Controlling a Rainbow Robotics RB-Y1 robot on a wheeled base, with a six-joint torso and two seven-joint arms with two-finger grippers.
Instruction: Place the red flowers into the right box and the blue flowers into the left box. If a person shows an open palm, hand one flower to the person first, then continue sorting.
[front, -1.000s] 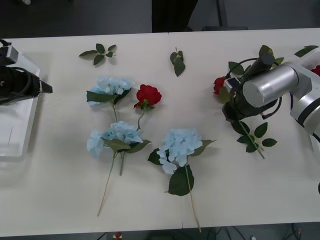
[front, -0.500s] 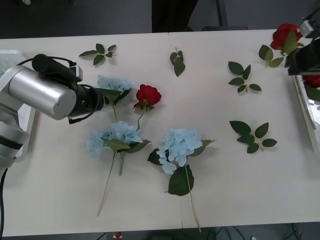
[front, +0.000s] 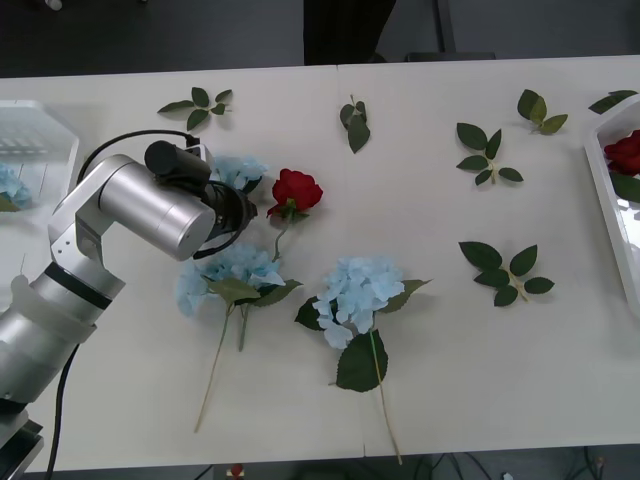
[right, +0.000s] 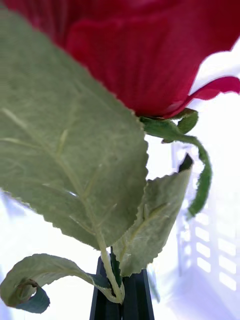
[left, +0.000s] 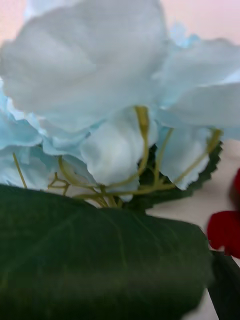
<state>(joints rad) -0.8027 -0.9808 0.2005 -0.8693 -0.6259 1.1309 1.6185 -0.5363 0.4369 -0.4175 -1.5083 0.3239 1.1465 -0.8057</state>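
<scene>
left gripper (front: 238, 205) has come down onto a blue flower (front: 232, 170), fingers hidden, cannot tell | right gripper (right: 121, 296) gone boxward, pinching red rose (right: 150, 45) stem | drop next

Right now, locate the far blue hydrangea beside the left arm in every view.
Front: far blue hydrangea, left of centre, at the left arm's tip.
Left wrist: same hydrangea, close up.
Right wrist: a held rose instead.
Landmark: table rose beside it, front and left wrist.
</scene>
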